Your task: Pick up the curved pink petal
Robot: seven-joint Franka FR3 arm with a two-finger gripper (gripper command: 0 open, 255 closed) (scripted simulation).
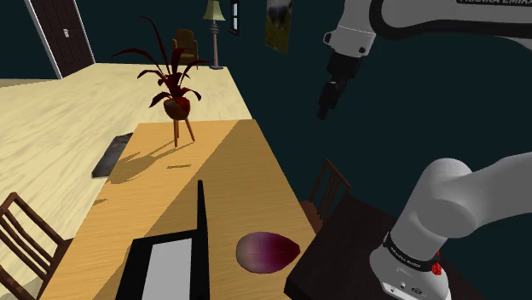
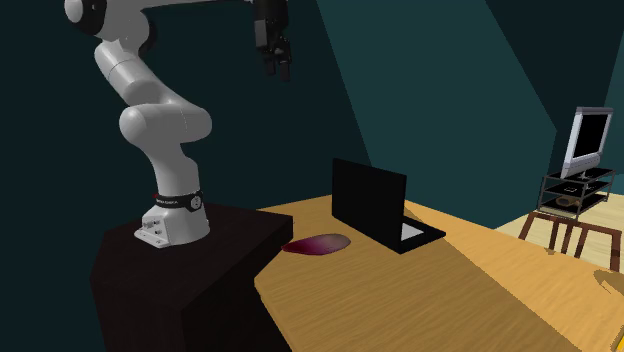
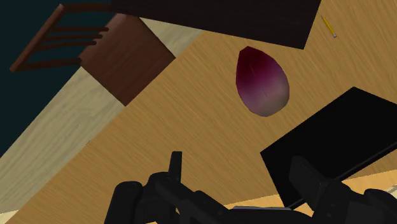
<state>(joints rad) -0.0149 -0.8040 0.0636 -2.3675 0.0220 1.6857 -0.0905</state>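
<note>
**Item:** petal.

**Location:** flat on the worktop, well below the hand and apart from it. Seen along the hand, ahead of and beyond the fingers.

**Neighbours:** just beside the laptop on one flank. Near the edge of the dark stand at the far end from the hand.

**Long axis:** pointing away from the hand, from a rounded near end to a pointed far tip by the stand's edge. Roughly crosswise to the line between the two fingers, with a slight slant.

**State of hand:** fingers apart, clasping nothing, high above the worktop.

**Judged requirement for the coming move:** a long descent and a reach forward to bring the hand over the petal. Little turning of the wrist likely needed, the narrow width already facing the fingers. Laptop edge close enough to warrant care on that side.

**Appearance:** teardrop outline, shallowly domed. Deep crimson at the pointed tip, fading through purple to pale pink at the rounded end. Thin, low-lying and probably awkward to get under.
</note>
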